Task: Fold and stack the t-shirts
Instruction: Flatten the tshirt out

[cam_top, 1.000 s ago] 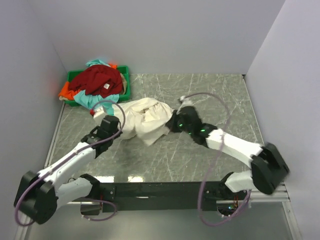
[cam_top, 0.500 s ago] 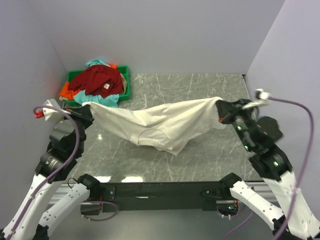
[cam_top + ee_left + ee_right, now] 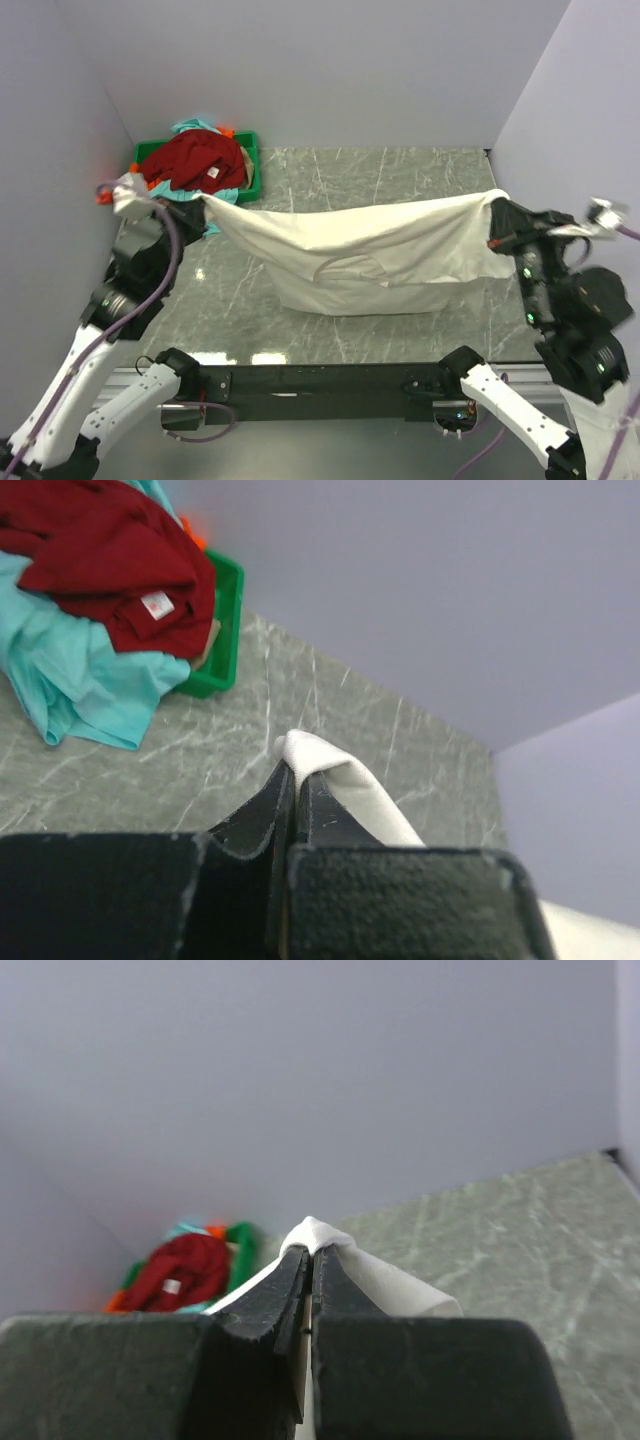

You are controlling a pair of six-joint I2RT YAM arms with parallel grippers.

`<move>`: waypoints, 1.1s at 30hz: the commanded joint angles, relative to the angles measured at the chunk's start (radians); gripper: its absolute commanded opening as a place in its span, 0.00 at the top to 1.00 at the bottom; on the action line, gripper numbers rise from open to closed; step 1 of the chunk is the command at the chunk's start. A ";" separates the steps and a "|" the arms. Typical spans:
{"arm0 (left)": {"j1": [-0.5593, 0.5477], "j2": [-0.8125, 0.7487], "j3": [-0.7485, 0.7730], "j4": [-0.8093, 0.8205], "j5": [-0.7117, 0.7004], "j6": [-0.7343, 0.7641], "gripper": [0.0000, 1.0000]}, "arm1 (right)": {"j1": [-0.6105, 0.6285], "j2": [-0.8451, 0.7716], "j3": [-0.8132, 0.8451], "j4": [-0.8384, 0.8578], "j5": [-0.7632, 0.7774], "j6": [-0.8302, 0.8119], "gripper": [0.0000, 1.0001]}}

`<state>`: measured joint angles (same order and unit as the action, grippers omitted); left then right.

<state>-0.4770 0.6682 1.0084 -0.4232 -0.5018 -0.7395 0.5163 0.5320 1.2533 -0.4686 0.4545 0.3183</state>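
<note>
A cream-white t-shirt (image 3: 370,250) hangs stretched wide above the table between both arms, sagging in the middle. My left gripper (image 3: 205,200) is shut on its left corner (image 3: 300,748), and my right gripper (image 3: 494,205) is shut on its right corner (image 3: 315,1232). The dark red t-shirt (image 3: 195,160) lies piled on top in the bin at the back left, over the teal t-shirt (image 3: 70,670) and the orange t-shirt (image 3: 130,183).
The green plastic bin (image 3: 250,160) stands in the back left corner against the wall. Grey walls close in the marble table (image 3: 400,170) on three sides. Both arms reach up high at the table's left and right edges.
The bunched cream-white t-shirt has been lifted off the table and pulled out wide. Both arms rose and moved apart, left arm to the left, right arm to the right.
</note>
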 commanded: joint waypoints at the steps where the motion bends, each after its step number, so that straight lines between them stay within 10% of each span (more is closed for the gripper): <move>1: 0.005 0.102 0.018 0.121 0.097 0.052 1.00 | -0.007 0.129 -0.022 0.073 0.118 -0.068 1.00; 8: 0.050 0.414 0.232 0.201 0.221 0.134 1.00 | -0.042 0.298 0.107 0.114 0.139 -0.122 1.00; 18: 0.159 1.037 0.997 0.208 0.591 0.109 1.00 | -0.044 0.332 0.471 0.044 0.069 -0.199 1.00; 24: 0.297 1.246 1.104 0.285 0.678 -0.029 0.99 | -0.044 0.329 0.416 0.031 -0.184 -0.101 1.00; 26: 0.334 1.317 1.115 0.271 0.694 -0.032 0.84 | -0.041 0.327 0.335 0.053 -0.366 -0.004 1.00; 30: 0.345 1.377 1.107 0.198 0.654 0.051 0.04 | 0.054 0.315 -0.074 0.299 -0.553 0.236 1.00; 33: 0.344 1.322 0.958 0.213 0.600 0.107 0.01 | 0.201 0.377 -0.278 0.404 -0.489 0.304 0.93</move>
<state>-0.1150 2.0598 2.0506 -0.2150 0.1364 -0.6968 0.6174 0.8417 1.1404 -0.1928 0.0582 0.4622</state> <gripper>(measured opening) 0.989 0.039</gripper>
